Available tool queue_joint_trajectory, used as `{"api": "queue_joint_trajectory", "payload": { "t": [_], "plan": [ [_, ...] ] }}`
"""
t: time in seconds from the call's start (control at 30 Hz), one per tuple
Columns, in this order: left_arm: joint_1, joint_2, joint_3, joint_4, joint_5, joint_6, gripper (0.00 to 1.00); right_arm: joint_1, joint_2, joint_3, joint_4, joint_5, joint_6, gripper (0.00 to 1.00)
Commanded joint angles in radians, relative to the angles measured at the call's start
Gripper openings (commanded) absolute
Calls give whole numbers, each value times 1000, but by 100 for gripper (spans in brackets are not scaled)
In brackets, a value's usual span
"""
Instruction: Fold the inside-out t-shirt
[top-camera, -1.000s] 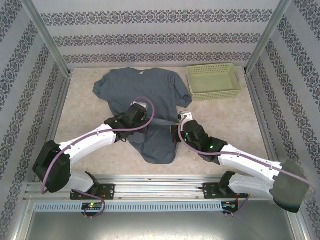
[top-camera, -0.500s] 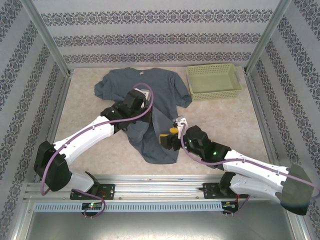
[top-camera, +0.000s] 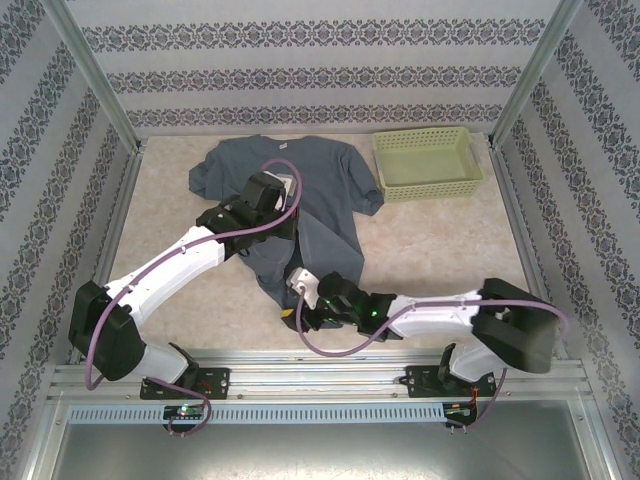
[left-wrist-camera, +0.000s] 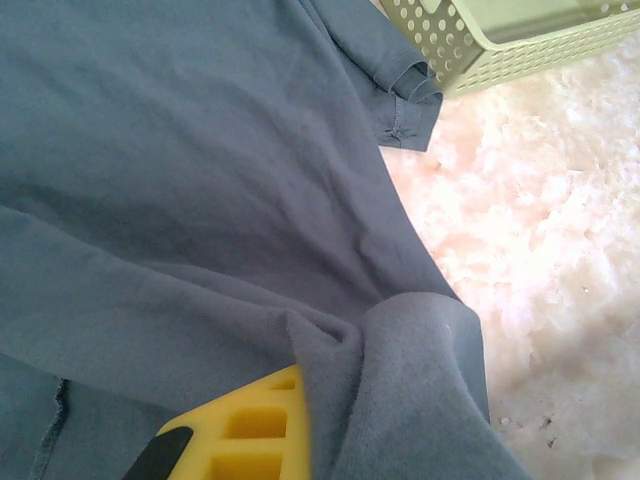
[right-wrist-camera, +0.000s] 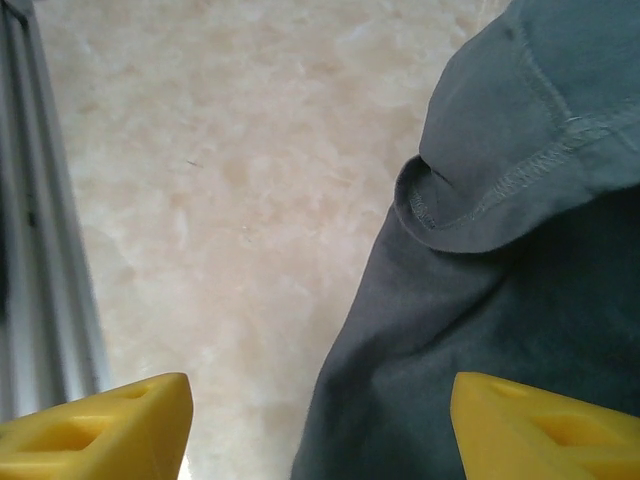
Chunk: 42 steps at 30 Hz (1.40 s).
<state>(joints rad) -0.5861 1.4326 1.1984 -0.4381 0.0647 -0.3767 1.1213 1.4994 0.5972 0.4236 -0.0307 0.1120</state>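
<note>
Patterned walls (top-camera: 300, 62), marbled table (top-camera: 440, 250), grey t-shirt (top-camera: 325, 185)

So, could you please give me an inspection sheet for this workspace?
Surface: beige marbled table.
Job's things: inside-out t-shirt spread out, near part bunched.
Clutter: light green basket, empty, by a sleeve.
Grippers: left gripper shut on the shirt; right gripper open over its near edge.
Cables: purple cable along each arm.
Surroundings: patterned walls, aluminium frame.
</note>
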Motion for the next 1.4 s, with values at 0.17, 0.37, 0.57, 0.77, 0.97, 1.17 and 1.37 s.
{"api": "queue_joint_trajectory", "payload": {
  "t": [0.17, 0.37, 0.57, 0.77, 0.97, 1.17, 1.37],
  "plan": [
    [18, -39, 39, -51, 17, 36, 0, -99, 236, 149, 106, -6, -87, 69],
    [26, -103, -5, -11, 51, 17, 0, -205, 286, 204, 41, -54, -65, 69],
    [35, -162, -21, -24, 5, 17, 0, -278, 282, 182, 50, -44, 2, 71],
    [35, -178, -5, -3, 111, -36, 0, -282, 315, 248, -31, 154, 32, 71],
    [35, -186, 115, -46, 192, -45, 0, -294, 413, 431, -178, 375, 107, 72],
    [35, -191, 232, -71, 242, -39, 0, -353, 512, 619, -285, 360, 148, 72],
    [35, -182, 349, -83, 273, -37, 0, -385, 604, 783, -400, 364, 188, 73]
  ]
}}
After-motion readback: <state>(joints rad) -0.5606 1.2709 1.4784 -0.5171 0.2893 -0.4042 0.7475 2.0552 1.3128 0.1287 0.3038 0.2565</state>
